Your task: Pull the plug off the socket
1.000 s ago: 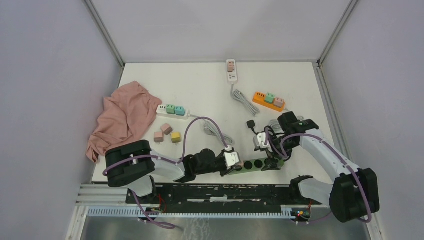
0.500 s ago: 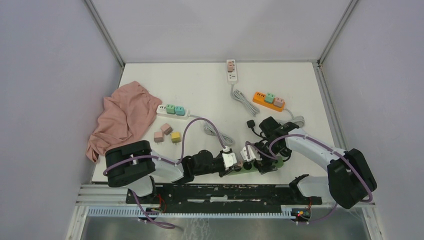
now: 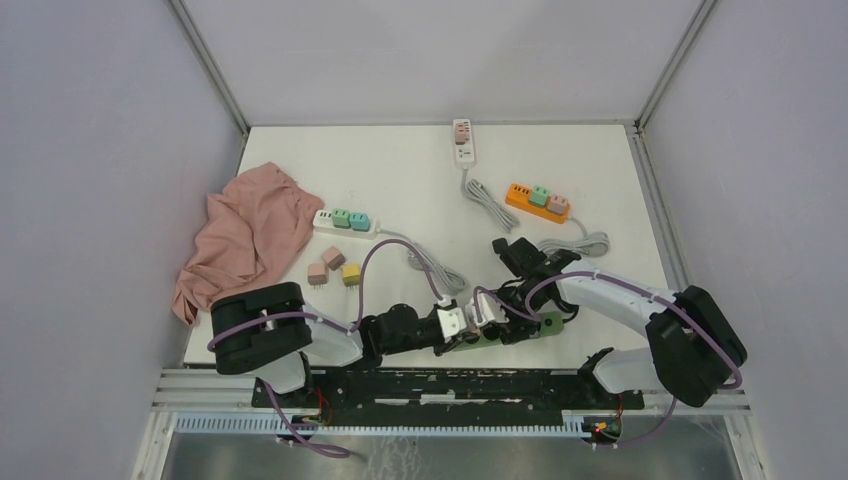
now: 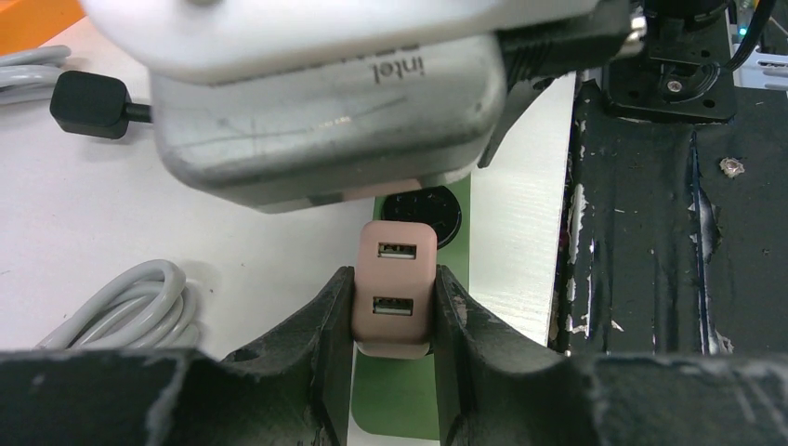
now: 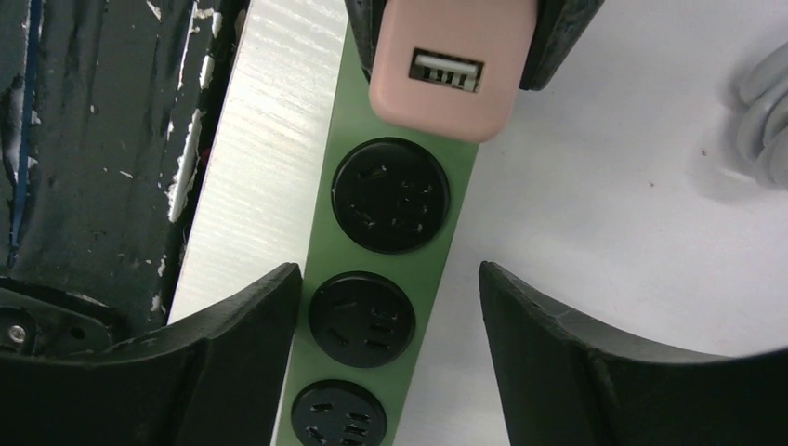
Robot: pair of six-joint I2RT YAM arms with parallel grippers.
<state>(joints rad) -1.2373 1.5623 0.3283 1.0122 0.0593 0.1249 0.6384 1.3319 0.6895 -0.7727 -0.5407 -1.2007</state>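
the pink plug stands on one end of the green power strip, which lies along the near edge of the table, close to the arm bases. the left gripper is clamped on the plug, one black finger pressed against each of its long sides, with the plug's two usb ports facing up. whether its prongs sit fully in the socket cannot be seen. the right gripper hangs over the strip just beside the plug, its fingers spread wide so that one sits on each side of the strip above the empty round sockets, holding nothing; the left finger looks very near the strip's edge, the other stands clear. a black plug and a coil of grey cable lie on the table beyond the strip. farther off are a pink cloth at the left, a white power strip with green plugs, three loose plugs, an orange power strip, and another white strip at the far edge.
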